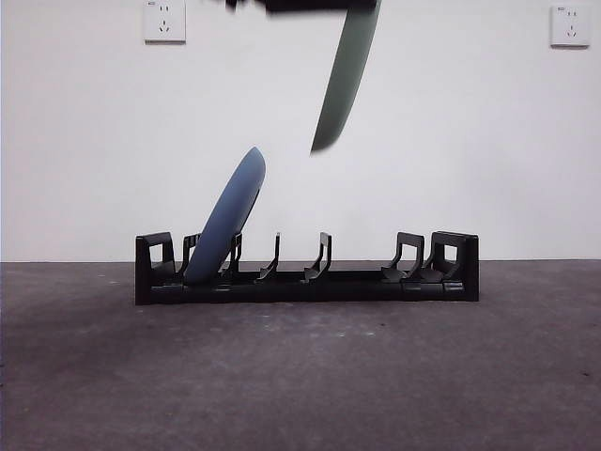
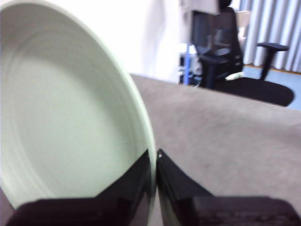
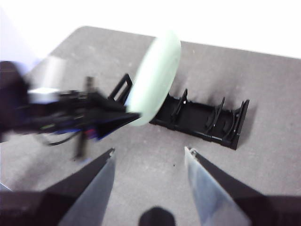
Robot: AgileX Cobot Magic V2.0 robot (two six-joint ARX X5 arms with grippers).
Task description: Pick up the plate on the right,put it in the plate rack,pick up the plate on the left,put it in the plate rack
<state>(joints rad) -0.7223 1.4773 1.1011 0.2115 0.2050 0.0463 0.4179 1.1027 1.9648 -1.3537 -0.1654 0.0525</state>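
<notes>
The plate rack (image 1: 310, 277) stands across the middle of the table, long, low and black. A blue plate (image 1: 227, 214) leans in a slot near its left end. A pale green plate (image 1: 346, 80) hangs tilted, high above the rack's middle, apart from it. My left gripper (image 2: 154, 157) is shut on the rim of this green plate (image 2: 66, 117); only its dark tip (image 1: 300, 5) shows at the front view's top edge. My right gripper (image 3: 150, 153) is open and empty, high up, looking down on the green plate (image 3: 155, 77) and the rack (image 3: 207, 122).
The dark grey table (image 1: 300, 376) runs wide before the rack. A white wall with two sockets (image 1: 164, 21) (image 1: 570, 25) stands behind. A black office chair (image 2: 221, 42) sits beyond the table's far edge.
</notes>
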